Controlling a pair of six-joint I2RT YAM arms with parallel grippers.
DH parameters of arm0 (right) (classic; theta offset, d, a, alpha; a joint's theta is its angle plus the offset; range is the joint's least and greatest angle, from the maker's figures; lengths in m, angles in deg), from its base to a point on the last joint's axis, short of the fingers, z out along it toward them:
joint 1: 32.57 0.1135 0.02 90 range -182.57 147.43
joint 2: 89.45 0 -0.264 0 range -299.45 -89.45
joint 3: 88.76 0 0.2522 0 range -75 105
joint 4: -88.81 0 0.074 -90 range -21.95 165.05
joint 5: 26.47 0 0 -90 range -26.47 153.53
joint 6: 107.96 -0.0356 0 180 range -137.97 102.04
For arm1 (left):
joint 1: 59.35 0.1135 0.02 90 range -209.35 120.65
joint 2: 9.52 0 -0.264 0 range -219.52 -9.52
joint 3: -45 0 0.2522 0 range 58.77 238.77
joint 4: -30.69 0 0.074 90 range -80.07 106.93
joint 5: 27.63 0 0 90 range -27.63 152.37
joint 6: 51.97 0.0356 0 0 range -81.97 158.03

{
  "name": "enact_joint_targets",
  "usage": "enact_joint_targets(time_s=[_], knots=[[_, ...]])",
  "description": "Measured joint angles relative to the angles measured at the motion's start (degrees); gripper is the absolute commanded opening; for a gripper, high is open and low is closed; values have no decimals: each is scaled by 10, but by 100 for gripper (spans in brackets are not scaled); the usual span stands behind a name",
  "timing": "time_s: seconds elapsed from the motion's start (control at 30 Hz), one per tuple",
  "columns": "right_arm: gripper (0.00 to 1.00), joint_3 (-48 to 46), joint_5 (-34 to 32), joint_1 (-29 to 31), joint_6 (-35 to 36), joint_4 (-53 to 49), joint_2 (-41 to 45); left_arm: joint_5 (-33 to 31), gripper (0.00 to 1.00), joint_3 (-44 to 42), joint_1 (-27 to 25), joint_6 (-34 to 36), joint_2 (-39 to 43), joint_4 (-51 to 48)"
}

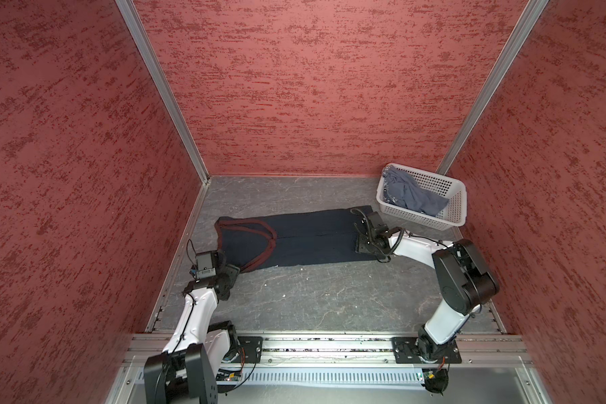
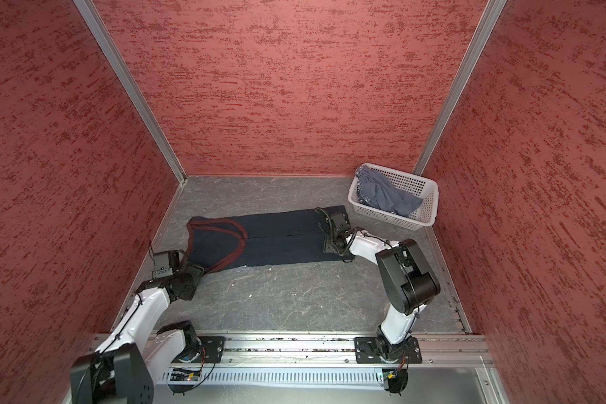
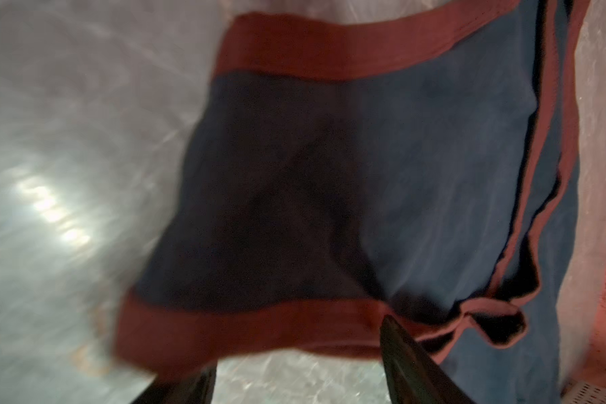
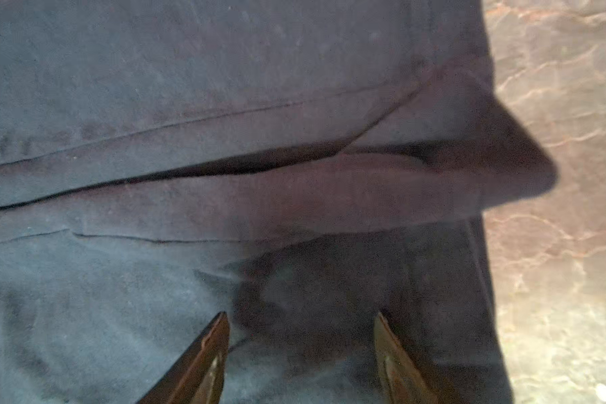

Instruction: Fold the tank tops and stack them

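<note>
Now the navy tank top (image 1: 305, 241) is lying nine-to-three o'clock, left hand (image 3: 298, 349) hovering spread and empty at nine, right hand (image 4: 301, 316) likewise at three.

In both top views the left arm (image 1: 195, 314), at 7 o'clock, and the right arm (image 1: 445, 318), at 4 o'clock, wear glossy white shells on their long links and bulky matte black housings (image 1: 466, 276) at the joints. Thin black cables (image 1: 191, 307) run along the white shells, and a coiled black cord (image 1: 397, 238) sits at the right wrist. A small black camera box (image 1: 205, 260) tops the left wrist. Each base stands on a black plate (image 1: 251, 349) dotted with screws. The right gripper (image 4: 300, 353) has dark fingers (image 4: 203, 363) tapering to points, brownish inside.
</note>
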Motion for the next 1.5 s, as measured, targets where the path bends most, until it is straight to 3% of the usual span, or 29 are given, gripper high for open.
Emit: enact_joint_targets(time_s=[0.23, 0.53, 1.0, 1.13, 1.3, 1.5], knots=[[68, -13, 0, -10, 2, 1, 11, 17, 53, 48, 20, 15, -106, 62], [68, -15, -1, -14, 2, 0, 14, 14, 46, 115, 32, 35, -164, 59], [68, -15, -5, -15, 2, -2, 15, 19, 58, 139, 67, 49, -226, 66], [71, -15, -12, -15, 7, -11, 32, 32, 78, 139, 92, 52, -225, 74], [73, -13, -21, -15, 26, -21, 75, 30, 94, 143, 110, 56, -179, 43], [75, 17, -20, -15, 53, -23, 94, 30, 99, 172, 106, 64, -102, 2]])
